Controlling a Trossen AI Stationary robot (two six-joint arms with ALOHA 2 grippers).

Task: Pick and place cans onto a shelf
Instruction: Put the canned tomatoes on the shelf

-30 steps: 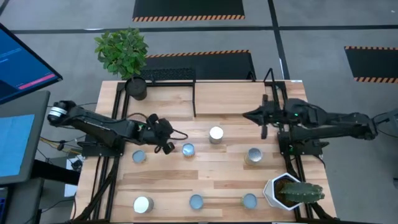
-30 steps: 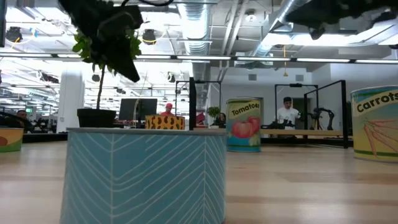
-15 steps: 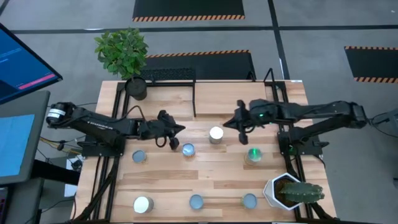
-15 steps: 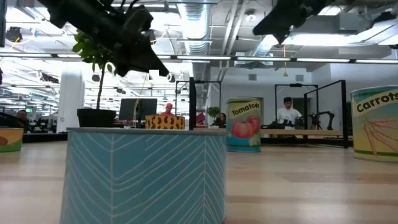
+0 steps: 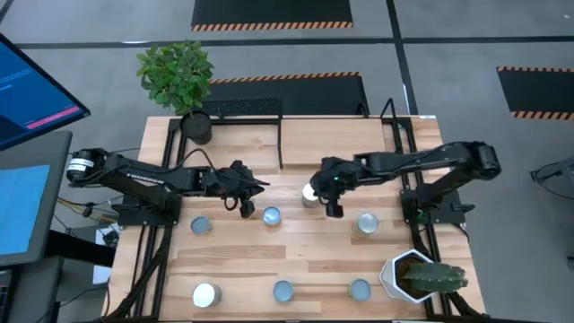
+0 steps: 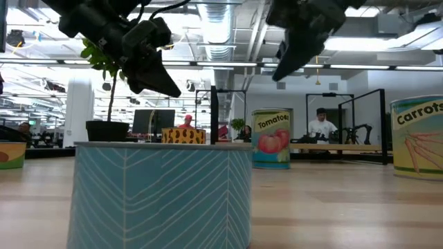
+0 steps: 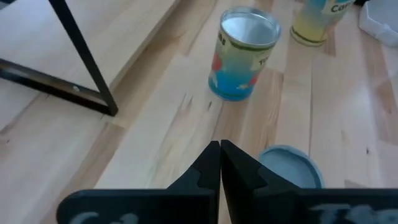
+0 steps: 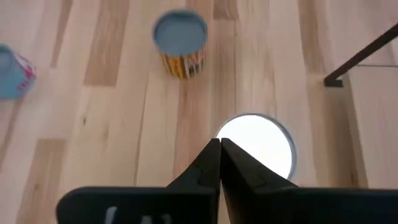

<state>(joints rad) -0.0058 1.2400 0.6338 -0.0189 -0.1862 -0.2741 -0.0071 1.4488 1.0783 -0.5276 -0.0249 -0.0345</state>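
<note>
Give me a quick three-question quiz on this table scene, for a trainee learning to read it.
1. How many cans stand on the table?
2. True or false: one can is already on the shelf.
3. Which gripper is just above the bright-topped can? A: left. B: right.

Key: 1, seven. 2, false: all stand on the table. 3, B: the right gripper, fingers shut.

A can (image 6: 271,139) reads "Tomatoes"; another can (image 6: 418,137) at the edge reads "Carrots".
</note>
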